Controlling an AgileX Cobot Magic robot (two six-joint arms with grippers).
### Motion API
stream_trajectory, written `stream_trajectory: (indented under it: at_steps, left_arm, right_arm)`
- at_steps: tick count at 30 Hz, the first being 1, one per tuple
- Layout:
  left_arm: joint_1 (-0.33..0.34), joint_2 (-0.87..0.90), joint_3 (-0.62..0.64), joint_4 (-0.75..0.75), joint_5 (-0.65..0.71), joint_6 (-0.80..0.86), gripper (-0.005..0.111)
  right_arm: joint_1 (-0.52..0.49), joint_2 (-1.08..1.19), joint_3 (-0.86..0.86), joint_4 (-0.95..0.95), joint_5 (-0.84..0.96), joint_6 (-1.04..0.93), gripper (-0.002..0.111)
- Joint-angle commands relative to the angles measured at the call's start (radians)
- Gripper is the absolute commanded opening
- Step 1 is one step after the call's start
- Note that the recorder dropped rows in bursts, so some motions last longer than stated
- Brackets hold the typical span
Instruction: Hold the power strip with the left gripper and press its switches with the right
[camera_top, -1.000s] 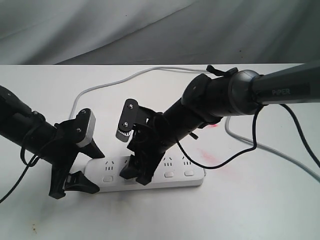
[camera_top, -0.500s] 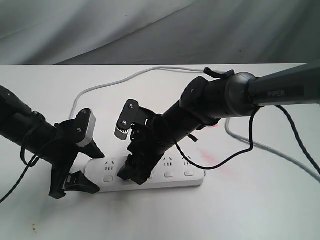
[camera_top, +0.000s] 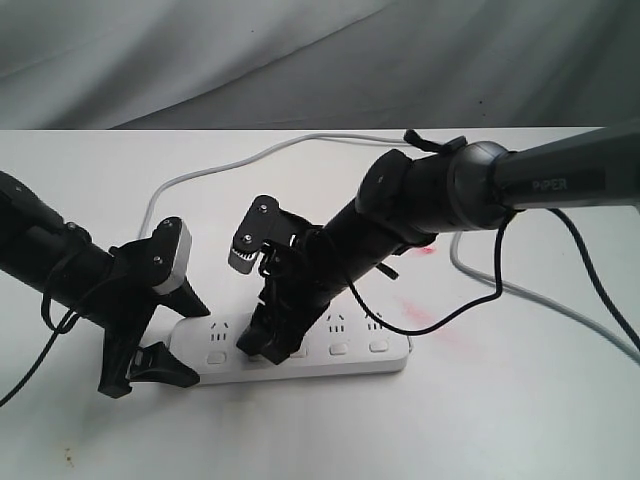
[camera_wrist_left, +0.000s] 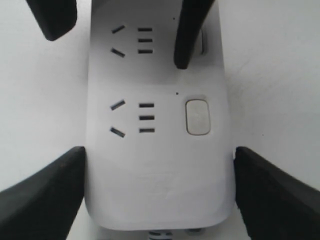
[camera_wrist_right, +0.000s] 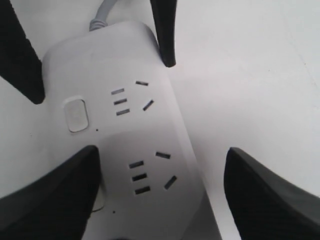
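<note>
The white power strip (camera_top: 380, 345) lies flat on the white table. My left gripper (camera_top: 190, 342) stands open over its cord end, one black finger against each long side (camera_wrist_left: 160, 165). My right gripper (camera_top: 272, 348) stands open over the strip (camera_wrist_right: 161, 152). One of its fingers (camera_wrist_left: 190, 30) rests over the second of the switches. The other finger (camera_wrist_right: 270, 200) hangs over bare table beside the strip. The first switch (camera_wrist_left: 197, 116) shows uncovered between the two grippers, and two more switches (camera_top: 338, 349) show to the right.
The grey cord (camera_top: 200, 175) loops from the strip's left end across the back of the table and down the right side. A pink smear (camera_top: 420, 315) marks the table behind the strip. A grey cloth hangs behind.
The right arm has edged a little to the left and its gripper has shifted slightly along the strip. The left gripper and the strip have not moved.
</note>
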Motion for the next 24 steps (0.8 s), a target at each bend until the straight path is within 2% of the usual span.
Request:
stream_trajectory:
  at_steps: [1,10,19,24]
  left_arm:
    - [-0.005,0.001,-0.005,-0.007,0.001,0.005,0.042]
    - [-0.005,0.001,-0.005,-0.007,0.001,0.005,0.042]
    - [-0.005,0.001,-0.005,-0.007,0.005,0.005,0.042]
    - [-0.005,0.001,-0.005,-0.007,0.005,0.005,0.042]
  right_arm:
    - [-0.009,0.039,0.037,-0.22,-0.035,0.015,0.063]
    - [-0.012,0.02,0.063,-0.134,-0.059,0.0,0.063]
    - [-0.024,-0.178,0.063,-0.043,-0.053,-0.025,0.063]
    - [-0.069,-0.237,0.063,-0.019,0.003,-0.025,0.063]
